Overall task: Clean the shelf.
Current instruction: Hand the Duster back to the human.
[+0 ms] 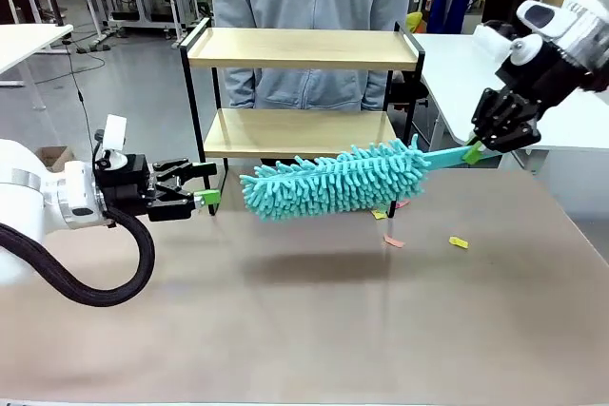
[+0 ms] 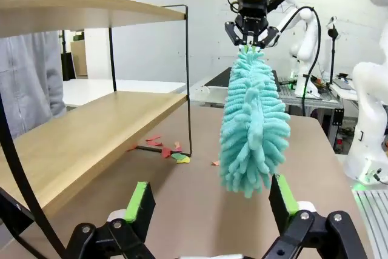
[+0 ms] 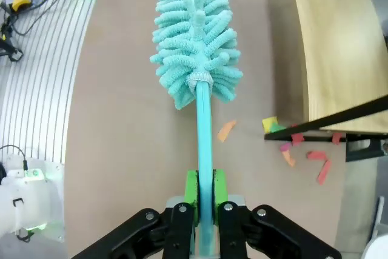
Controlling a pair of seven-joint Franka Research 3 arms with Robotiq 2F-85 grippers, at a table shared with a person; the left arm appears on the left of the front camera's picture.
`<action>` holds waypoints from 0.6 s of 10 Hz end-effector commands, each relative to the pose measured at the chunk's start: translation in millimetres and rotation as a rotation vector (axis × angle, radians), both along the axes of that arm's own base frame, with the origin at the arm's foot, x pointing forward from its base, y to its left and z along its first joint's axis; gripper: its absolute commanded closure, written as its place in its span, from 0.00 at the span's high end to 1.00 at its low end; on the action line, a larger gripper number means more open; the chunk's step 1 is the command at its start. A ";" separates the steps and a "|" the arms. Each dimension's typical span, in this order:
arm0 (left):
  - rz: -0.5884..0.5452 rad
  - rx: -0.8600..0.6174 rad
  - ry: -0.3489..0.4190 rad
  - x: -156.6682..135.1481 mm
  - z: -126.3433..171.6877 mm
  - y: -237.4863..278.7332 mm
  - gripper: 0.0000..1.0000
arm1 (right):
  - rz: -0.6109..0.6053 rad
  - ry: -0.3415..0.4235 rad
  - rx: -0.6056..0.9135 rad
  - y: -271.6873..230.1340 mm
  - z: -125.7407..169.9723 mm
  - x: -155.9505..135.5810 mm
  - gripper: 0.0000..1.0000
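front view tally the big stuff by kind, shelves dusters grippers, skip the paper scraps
shelf: 1
duster: 1
grippers: 2, left gripper and right gripper
total: 4

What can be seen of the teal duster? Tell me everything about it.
The duster has a long fluffy head of teal microfibre fingers on a flat teal plastic handle. The right gripper is shut on the handle's end and holds it nearly level, above the brown table, its shadow below. The head lies in front of the shelf, by the lower board. Whether it touches the shelf is unclear.
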State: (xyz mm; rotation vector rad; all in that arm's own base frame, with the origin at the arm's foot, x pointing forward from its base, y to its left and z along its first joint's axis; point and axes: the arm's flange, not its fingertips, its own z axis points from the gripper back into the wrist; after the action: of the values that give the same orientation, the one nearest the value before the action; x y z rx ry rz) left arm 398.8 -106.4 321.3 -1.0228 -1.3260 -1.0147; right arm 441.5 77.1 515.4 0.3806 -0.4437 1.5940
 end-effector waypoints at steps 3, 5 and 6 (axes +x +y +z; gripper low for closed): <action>-0.058 -0.031 -0.018 -46.9 -10.2 0.7 1.00 | 0.025 -0.072 0.097 -1.1 -10.3 24.2 0.13; -0.083 -0.042 -0.006 -42.4 -2.6 -0.1 1.00 | 0.066 -0.128 0.125 -4.6 -14.6 27.7 0.13; -0.045 -0.023 -0.004 -4.4 -12.9 -5.3 1.00 | 0.103 -0.090 0.169 -8.8 -11.6 27.0 0.13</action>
State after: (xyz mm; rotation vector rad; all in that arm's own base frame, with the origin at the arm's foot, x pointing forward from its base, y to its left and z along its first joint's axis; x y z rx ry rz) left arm 392.9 -113.5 309.3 -1.0937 -1.3257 -1.0457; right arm 466.2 72.2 503.5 0.4033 -0.5721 1.6397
